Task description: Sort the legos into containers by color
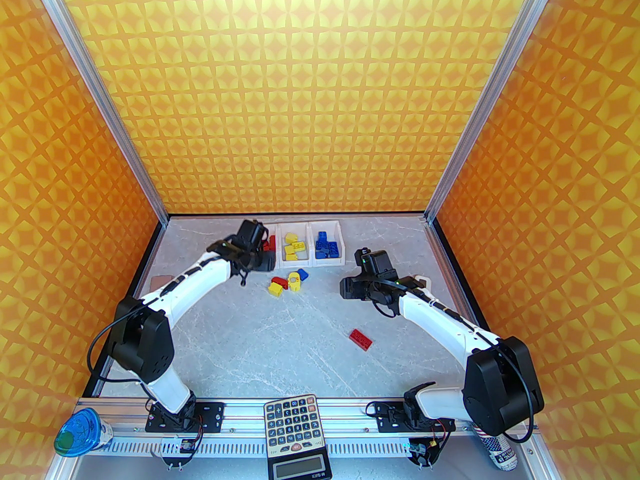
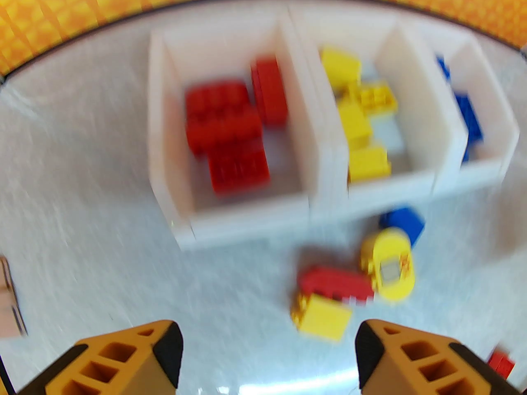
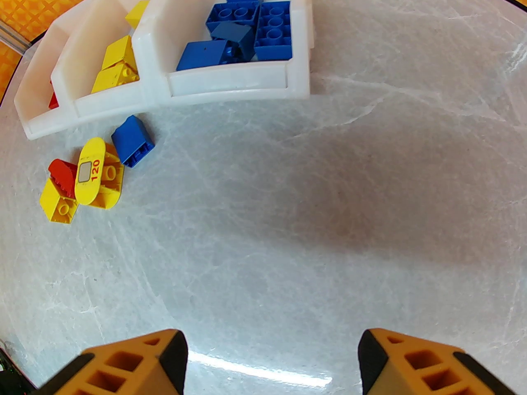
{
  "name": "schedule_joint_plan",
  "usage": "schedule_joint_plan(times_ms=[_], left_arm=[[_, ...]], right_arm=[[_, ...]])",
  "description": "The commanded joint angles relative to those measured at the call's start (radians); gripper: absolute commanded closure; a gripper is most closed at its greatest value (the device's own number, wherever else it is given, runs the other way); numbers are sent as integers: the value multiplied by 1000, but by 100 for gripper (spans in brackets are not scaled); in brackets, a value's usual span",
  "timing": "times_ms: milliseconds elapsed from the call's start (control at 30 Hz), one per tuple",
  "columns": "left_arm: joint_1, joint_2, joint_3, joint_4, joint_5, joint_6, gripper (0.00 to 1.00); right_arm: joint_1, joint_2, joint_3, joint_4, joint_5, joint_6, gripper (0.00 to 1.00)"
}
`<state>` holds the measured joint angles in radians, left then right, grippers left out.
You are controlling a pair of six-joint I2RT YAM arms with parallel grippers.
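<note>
Left gripper (image 2: 267, 344): we see it spread wide with nothing between the fingers, over the table in front of the bins (image 2: 247, 220).
Left bin: we count a few red bricks (image 2: 230, 134) inside; the wrist view is blurred.
Middle bin: yellow bricks (image 2: 358, 121) inside, piled loosely.
Right bin: blue bricks (image 3: 243, 31) inside, some studs up, some tipped.
Loose pile: on the table (image 1: 280, 348) just in front of the middle bin. We see a yellow square brick (image 3: 57, 204), a small red brick (image 3: 61, 171) touching it, a yellow oval piece (image 3: 92, 173) marked 120, and a blue brick (image 3: 132, 140) nearest the bins.
Lone red brick (image 1: 361, 339): oblong, flat on the table, well in front of the bins and to their right.
Right gripper (image 3: 271, 352): spread wide and holding nothing, in front of the bins and to their right.
</note>
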<state>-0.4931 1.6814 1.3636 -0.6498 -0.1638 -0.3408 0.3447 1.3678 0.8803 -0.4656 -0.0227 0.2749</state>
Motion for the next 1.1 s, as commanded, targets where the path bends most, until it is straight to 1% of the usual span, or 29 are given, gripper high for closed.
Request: schedule_joint_plan(times_ms=[0,133,233,300,533,800,933,1067], left_arm=[[-20,-72,-62,40,17,-52,26],[-30,-107,-114,52,15,-65,26],[-30,-125,-153,88,17,-56,26],[-30,-130,-159,90,17,-57,26],[-30,-142,-162,81,19,-40,26],[-29,-137,-161,84,18,-34,26],[-30,-143,-164,82,19,-32,26],[-29,-156,-169,78,19,-32,27]], right_arm=[[9,-30,-80,-74,1,36,27],[22,-62,-147,-155,-11,46,27],[46,-90,-181,-153,-57,74,27],[73,-98,-184,-173,-28,94,27],[140,-96,-223,-177,-23,139,27],[183,-100,-264,-169,-1,176,28],[220,-86,-262,-171,9,182,31],[247,-69,-258,-173,20,185,42]])
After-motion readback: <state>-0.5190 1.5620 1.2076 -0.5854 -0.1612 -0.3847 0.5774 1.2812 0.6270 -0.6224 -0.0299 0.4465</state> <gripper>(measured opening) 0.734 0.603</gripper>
